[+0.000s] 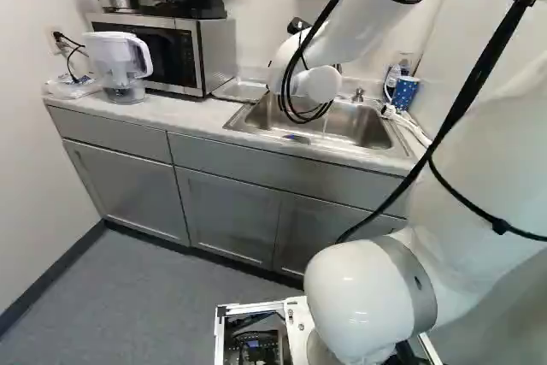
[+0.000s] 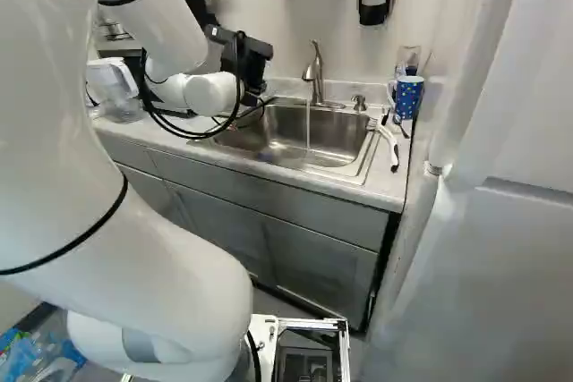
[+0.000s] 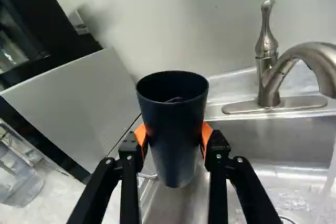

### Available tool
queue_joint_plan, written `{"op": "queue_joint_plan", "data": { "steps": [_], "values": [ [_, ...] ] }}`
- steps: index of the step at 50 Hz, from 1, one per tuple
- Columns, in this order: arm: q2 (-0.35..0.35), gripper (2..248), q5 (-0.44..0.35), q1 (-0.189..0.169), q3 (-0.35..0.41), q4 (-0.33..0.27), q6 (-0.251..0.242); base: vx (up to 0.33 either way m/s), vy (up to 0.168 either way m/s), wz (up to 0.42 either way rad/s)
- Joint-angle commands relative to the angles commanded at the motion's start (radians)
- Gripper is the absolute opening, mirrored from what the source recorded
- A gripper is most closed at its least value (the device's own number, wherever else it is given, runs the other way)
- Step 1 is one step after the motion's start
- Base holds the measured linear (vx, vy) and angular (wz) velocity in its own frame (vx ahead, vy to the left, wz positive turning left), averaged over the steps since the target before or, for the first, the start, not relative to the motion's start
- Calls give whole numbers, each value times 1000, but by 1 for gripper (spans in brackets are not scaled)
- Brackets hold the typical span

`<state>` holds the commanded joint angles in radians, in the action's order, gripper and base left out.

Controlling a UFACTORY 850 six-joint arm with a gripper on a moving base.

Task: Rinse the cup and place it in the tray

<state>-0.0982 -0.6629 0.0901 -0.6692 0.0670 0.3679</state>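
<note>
A smooth, dark cup (image 3: 176,135), round at the mouth and tapering to a narrower base, stands upright in the grip of a robot at a kitchen counter (image 1: 184,117). The black gripper (image 2: 254,69), on a glossy white arm (image 2: 175,29) strung with black cables, is closed on it from both sides. In the wrist view, the orange pads (image 3: 207,136) of the gripper (image 3: 174,136) press against opposite flanks of the cup, below its open rim, and its base reaches down between the angular black fingers. The cup is at the microwave side of a brushed stainless-steel sink (image 2: 336,140), where a curved metal faucet (image 2: 315,71) sends a thin stream of water (image 2: 308,131) into the basin, apart from the cup. Between the sink and the boxy, flat-sided microwave (image 1: 203,53) lies what appears to be a shallow, shiny tray (image 1: 241,90). A clear plastic pitcher (image 1: 120,61) with a white handle is beside the microwave; a blue patterned mug (image 2: 408,96) stands past the sink's other end. Flat gray cabinets (image 1: 226,215) line the front.
</note>
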Motion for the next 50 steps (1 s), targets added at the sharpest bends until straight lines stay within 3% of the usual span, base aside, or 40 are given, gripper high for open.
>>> {"op": "queue_joint_plan", "data": {
  "steps": [50],
  "values": [
    [0,120,0,0,0,0,526,0,0,0]
  ]
}}
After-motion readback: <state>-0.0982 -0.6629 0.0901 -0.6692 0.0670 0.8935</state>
